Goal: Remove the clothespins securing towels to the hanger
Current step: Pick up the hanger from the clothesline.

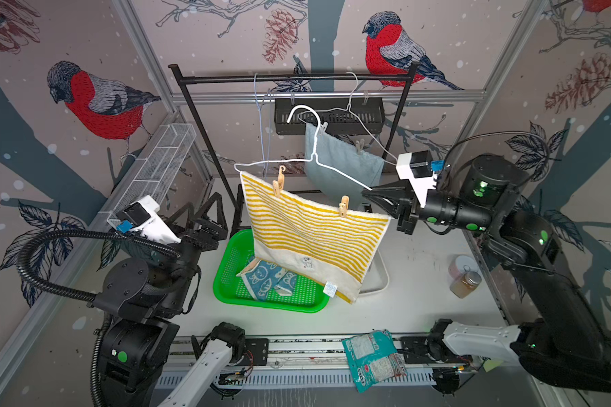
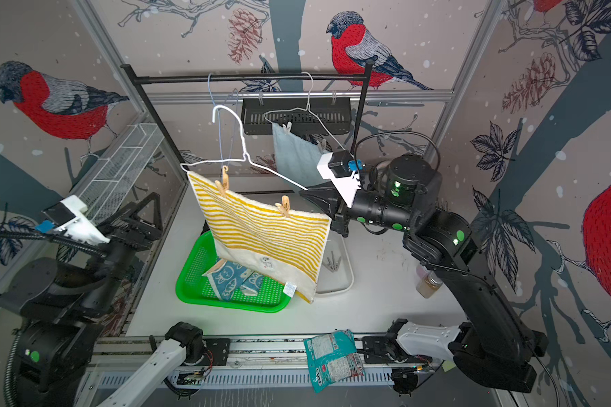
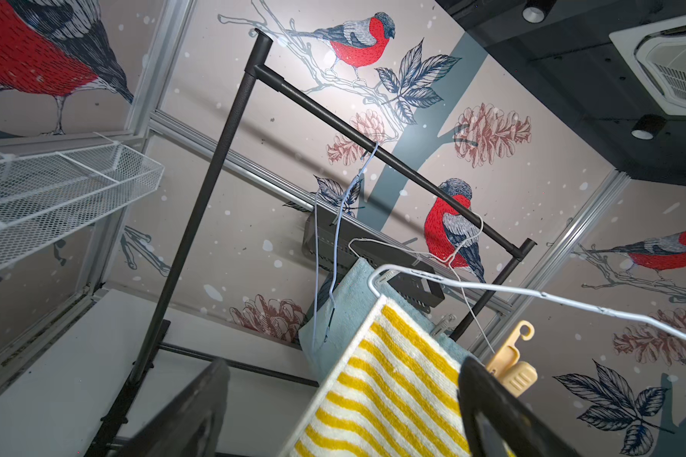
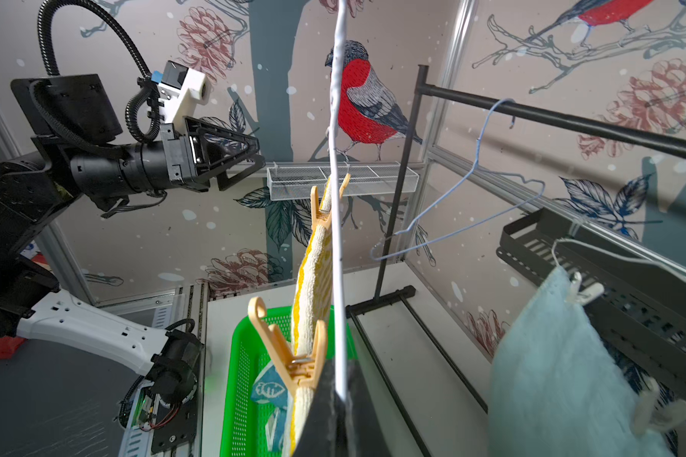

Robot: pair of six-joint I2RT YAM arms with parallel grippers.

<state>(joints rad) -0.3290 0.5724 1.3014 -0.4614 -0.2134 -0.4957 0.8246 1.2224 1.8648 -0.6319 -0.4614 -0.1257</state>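
**Striped towel pinned to a hanger gripped at one end by the right arm.**

The right gripper [image 1: 369, 192] was clamped on one shoulder tip of the white wire hanger [image 4: 337, 277], whose hook was free of the rail of the black rack [image 1: 297, 78]. The yellow-striped towel [image 1: 314, 232] hung from this tilted hanger, fixed along its top edge by two tan clothespins [image 1: 278, 185]. The left gripper [image 1: 205, 206] stood with its jaws wide, holding nothing, near the towel's far edge but apart from it. Below, the teal-blue towel [image 1: 261, 278] lay in the green basket [image 1: 233, 260] on the tabletop [image 1: 420, 299]. Behind, the light-blue towel [image 1: 336, 169] hung from a second hanger [image 1: 353, 91] on the rail, held by pale clothespins [image 1: 359, 146].
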